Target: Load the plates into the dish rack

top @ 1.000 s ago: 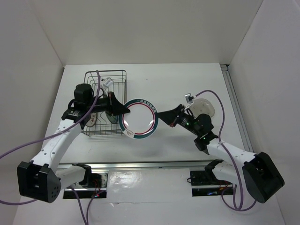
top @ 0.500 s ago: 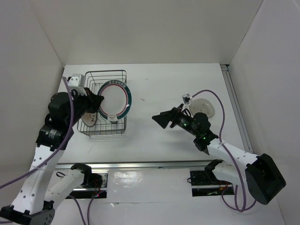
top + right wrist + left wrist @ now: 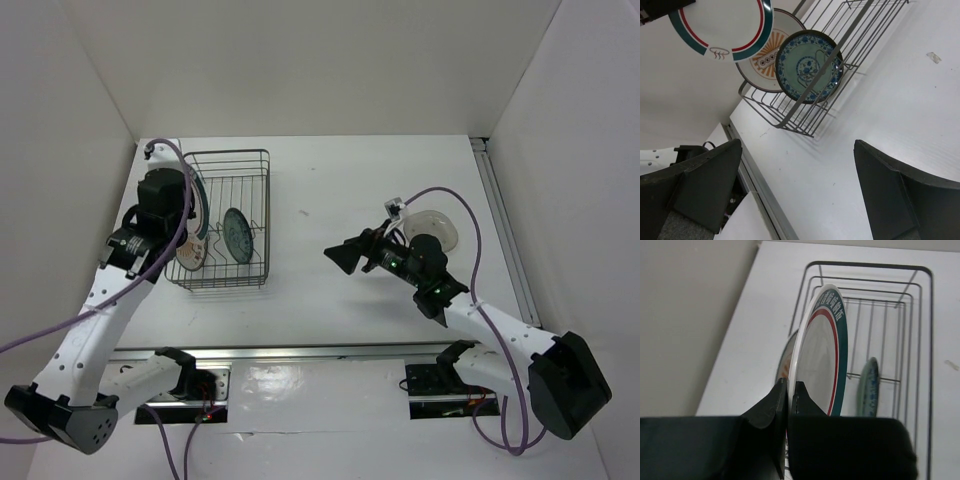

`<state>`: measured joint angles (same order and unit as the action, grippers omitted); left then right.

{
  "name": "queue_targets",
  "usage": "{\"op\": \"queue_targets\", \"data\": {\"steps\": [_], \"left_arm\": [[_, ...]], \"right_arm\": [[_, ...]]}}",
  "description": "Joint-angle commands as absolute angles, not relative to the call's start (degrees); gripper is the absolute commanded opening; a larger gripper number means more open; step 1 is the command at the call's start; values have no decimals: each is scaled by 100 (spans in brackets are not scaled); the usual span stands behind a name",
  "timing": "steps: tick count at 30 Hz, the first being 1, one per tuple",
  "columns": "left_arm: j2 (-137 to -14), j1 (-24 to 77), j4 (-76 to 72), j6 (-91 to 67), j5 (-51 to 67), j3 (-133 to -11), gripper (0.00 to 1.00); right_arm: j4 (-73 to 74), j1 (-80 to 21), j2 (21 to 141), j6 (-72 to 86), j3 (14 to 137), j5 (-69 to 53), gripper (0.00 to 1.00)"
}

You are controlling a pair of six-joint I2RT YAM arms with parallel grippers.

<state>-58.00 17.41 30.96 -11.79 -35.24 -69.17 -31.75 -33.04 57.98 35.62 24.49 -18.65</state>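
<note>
Overhead view of a white table (image 3: 350, 180) with two robot arms mounted at its near edge. The right gripper (image 3: 345, 257) hangs to the right of the dish rack (image 3: 265, 215), jaws spread wide and holding nothing. The left gripper (image 3: 186, 203) is pinched tight on the rim of the ringed plate (image 3: 197, 205), which is white with blue-and-red rim rings. It holds the plate on edge above the rack's left side.

Two plates stand on edge inside the rack: the orange sunburst plate (image 3: 189, 256) at the near left corner and the teal patterned plate (image 3: 237, 232) near the middle. Well to the right of the rack, beyond the right arm, the plain beige plate (image 3: 435, 228) lies flat on the table.

The plates look stiff, glazed, slick and breakable. A thin rim pinch could let one swing, so a slow descent between the tines seems wise. The flat beige plate offers only its raised edge to grasp.

From overhead the held plate is a narrow, partly hidden oval. The left wrist camera shows it upright, with the jaws meeting on its lower rim. The right wrist camera shows the faces of all three plates, and the ringed one appears clear of the rack wires.
</note>
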Motion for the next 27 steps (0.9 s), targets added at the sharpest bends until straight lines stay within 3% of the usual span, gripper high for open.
{"op": "queue_targets", "data": {"steps": [1,6,27], "left_arm": [[-5677,1767,2620,-748,-4534,-7313,0],[-5678,1819,2259,-492,-4746,-6944,0],[-6056,1872,1459,-237,-3771,-5915,0]], "right_arm": [[-3042,-3357,5774,3349,2812,-1978,100],[-2962,-3357,5626,3287,2804,-2039,100],[-2689,-3357,5221,3234,2646,-2101,100]]}}
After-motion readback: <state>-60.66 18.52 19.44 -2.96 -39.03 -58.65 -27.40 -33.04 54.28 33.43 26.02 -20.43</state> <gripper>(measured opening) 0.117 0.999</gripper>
